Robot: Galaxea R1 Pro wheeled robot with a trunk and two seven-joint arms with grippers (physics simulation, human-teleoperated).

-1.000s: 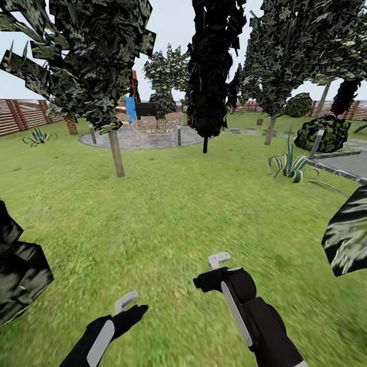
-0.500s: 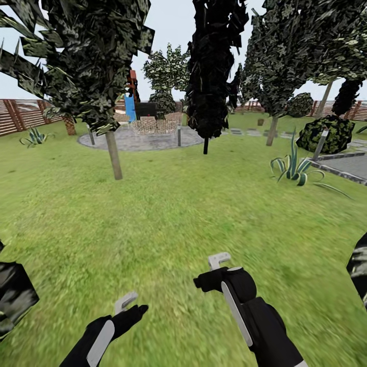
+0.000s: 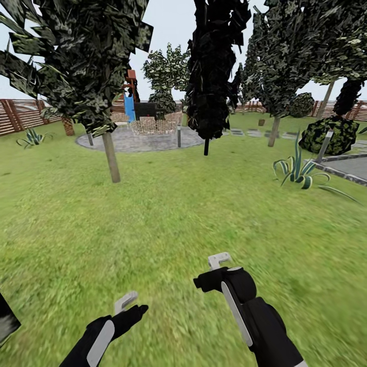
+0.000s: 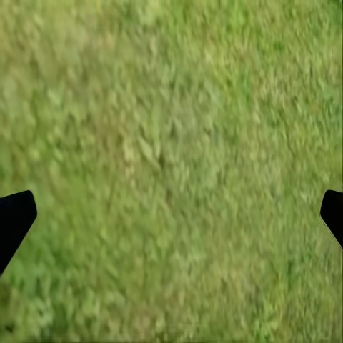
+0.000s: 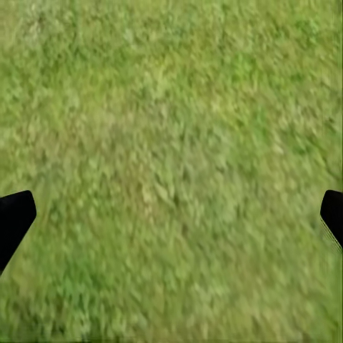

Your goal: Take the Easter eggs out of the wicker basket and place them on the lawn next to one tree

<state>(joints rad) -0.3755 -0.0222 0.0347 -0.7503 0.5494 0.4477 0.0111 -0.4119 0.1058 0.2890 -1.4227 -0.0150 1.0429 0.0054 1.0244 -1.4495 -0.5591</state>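
The lawn [image 3: 168, 214] spreads under both arms; a pale-trunked tree [image 3: 111, 158] stands far ahead of the left gripper [image 3: 126, 302]; its fingers are spread wide and empty; the right gripper [image 3: 219, 261] beside it holds nothing, fingers wide apart.

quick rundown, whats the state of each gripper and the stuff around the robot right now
left gripper: open, empty, fingertips wide apart over grass
right gripper: open, empty, over grass
lawn: bare grass ahead of both arms
pale-trunk tree: upright, ahead to the left
slim dark tree: upright, further back
spiky plant: rooted in the grass at right
fence: standing along the far edge
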